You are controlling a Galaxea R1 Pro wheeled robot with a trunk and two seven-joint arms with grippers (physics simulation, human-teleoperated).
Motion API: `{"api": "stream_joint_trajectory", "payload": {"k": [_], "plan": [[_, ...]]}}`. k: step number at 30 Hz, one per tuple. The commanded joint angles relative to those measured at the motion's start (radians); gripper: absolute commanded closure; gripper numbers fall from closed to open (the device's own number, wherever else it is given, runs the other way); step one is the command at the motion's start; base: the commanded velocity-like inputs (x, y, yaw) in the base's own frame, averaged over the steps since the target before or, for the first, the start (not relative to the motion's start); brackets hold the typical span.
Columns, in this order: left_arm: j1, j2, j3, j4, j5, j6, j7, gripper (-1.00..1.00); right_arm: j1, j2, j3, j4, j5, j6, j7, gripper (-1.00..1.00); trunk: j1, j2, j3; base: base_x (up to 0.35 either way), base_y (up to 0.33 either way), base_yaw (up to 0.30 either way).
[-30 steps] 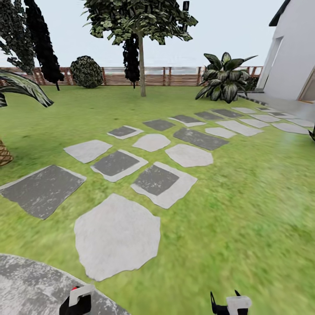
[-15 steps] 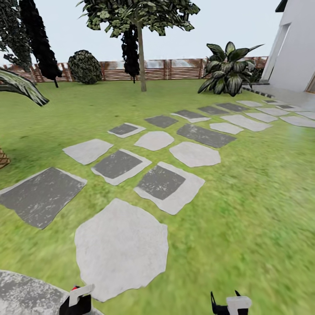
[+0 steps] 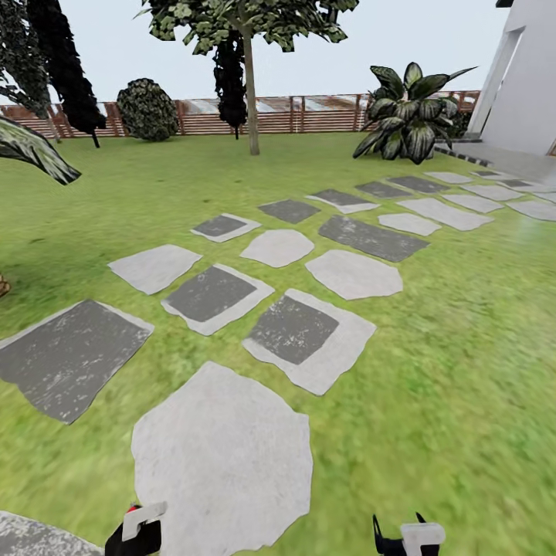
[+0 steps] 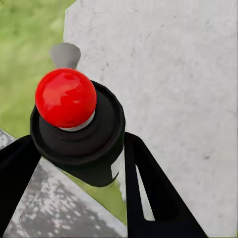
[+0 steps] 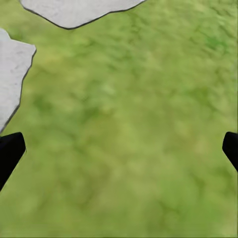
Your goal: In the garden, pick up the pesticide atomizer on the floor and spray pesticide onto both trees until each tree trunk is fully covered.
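A: Head view?
B: One pale-trunked tree point(image 3: 250, 85) far across the lawn point(image 3: 448, 347), before the fence point(image 3: 309, 114); two grippers at the near edge.
A: Left wrist?
B: Left gripper point(image 4: 74, 163) closed around one atomizer point(image 4: 77, 131), red top up, above a slab point(image 4: 168, 79).
A: Right wrist?
B: Right gripper point(image 5: 119, 148) spread wide, holding nothing, over grass.

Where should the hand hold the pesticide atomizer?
Round the dark body of the pesticide atomizer, from the sides, as the left hand has it: one finger on each flank, below the red top, leaving top and nozzle free.
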Motion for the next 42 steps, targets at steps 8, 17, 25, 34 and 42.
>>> {"api": "stream_joint_trajectory", "payload": {"k": [8, 17, 25, 34, 42], "plan": [[0.000, 0.000, -0.003, 0.001, 0.010, -0.004, 0.000, 1.00, -0.001, 0.000, -0.003, 0.001, 0.012, -0.003, -0.005, -1.00, 0.000, 0.000, -0.014, 0.313, 0.129, 0.000], [-0.001, 0.000, -0.003, 0.001, 0.010, -0.004, 0.000, 1.00, -0.001, 0.000, -0.001, 0.001, 0.012, -0.003, -0.005, -1.00, 0.000, 0.000, -0.016, 0.335, 0.035, 0.000], [-0.001, 0.000, -0.003, 0.001, 0.010, -0.004, 0.000, 1.00, -0.001, 0.000, -0.001, 0.001, 0.012, -0.003, -0.005, -1.00, 0.000, 0.000, -0.016, 0.338, 0.001, 0.000], [0.000, 0.000, -0.003, 0.001, 0.010, -0.004, 0.000, 1.00, -0.001, 0.000, -0.001, 0.001, 0.012, -0.003, -0.004, -1.00, 0.000, 0.000, -0.016, 0.338, 0.000, 0.000], [-0.001, 0.000, -0.003, 0.001, 0.010, -0.004, 0.000, 1.00, -0.001, 0.000, 0.000, 0.001, 0.012, -0.003, -0.004, -1.00, 0.000, 0.000, -0.010, 0.338, 0.000, 0.000]]}}
